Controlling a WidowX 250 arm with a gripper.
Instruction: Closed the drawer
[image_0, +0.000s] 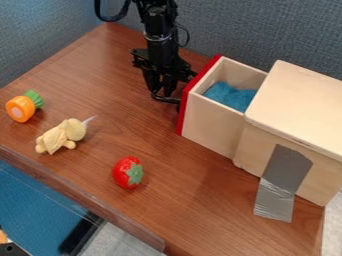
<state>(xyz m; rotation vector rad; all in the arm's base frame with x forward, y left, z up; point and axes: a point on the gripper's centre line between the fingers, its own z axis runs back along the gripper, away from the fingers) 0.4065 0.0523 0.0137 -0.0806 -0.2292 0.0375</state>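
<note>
camera view: gripper (165, 94) just beside the drawer's red front (182, 114) — open or closed, cannot tell.

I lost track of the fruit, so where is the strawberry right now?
In the camera view, the strawberry lies on the table left of the wooden box, with the yellow plush toy its nearest neighbour.

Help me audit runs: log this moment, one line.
drawer: open, blue cloth inside | hand: by red front | strawberry, carrot, doll: on table
</note>
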